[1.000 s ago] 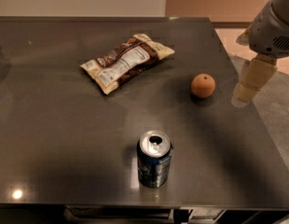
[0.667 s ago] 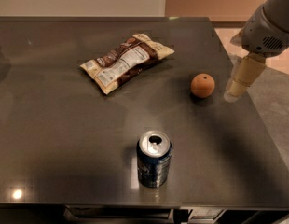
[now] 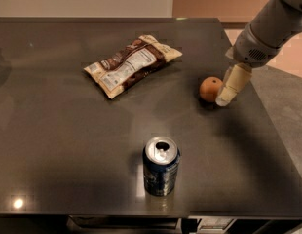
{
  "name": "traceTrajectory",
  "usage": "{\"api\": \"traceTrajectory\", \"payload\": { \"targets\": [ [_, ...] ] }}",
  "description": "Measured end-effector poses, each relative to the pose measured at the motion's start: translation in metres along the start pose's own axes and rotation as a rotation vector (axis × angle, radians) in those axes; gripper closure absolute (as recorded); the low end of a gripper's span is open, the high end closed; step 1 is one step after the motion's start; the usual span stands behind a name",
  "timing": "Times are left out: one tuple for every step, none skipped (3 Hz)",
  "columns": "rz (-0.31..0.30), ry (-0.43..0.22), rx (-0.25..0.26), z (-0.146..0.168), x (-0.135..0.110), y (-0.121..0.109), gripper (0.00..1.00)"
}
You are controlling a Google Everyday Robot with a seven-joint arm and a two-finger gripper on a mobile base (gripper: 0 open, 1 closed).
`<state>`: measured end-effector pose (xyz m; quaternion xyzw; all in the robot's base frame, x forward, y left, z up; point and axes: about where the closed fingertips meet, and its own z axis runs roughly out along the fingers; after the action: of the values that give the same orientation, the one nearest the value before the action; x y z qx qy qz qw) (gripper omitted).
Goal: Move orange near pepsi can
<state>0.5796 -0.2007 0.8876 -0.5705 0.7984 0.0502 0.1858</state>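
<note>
The orange [image 3: 210, 88] is small, round and matte, and sits on the dark table toward the right. The pepsi can [image 3: 161, 165] stands upright near the front edge, dark blue with a silver opened top. My gripper [image 3: 226, 97] comes in from the upper right on a grey arm; its pale tip is low over the table, right beside the orange's right side, close enough that I cannot tell whether it touches. The orange lies well back and to the right of the can.
A brown-and-white snack bag [image 3: 132, 64] lies flat at the back centre-left. The dark table [image 3: 53, 145] has its right edge just beyond the gripper and its front edge just below the can. Floor shows to the right.
The gripper has moved left and down toward the orange, from a clear gap to right beside it. The orange, can and bag have not moved.
</note>
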Motion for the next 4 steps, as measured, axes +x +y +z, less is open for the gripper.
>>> {"api": "traceTrajectory", "payload": {
  "targets": [
    [0.015, -0.014, -0.048, 0.027, -0.005, -0.003, 0.00],
    [0.027, -0.023, -0.090, 0.044, -0.008, -0.003, 0.00],
    [0.029, -0.024, -0.116, 0.048, -0.010, -0.001, 0.16],
    [0.016, -0.026, -0.132, 0.043, -0.010, 0.003, 0.40]
  ]
}}
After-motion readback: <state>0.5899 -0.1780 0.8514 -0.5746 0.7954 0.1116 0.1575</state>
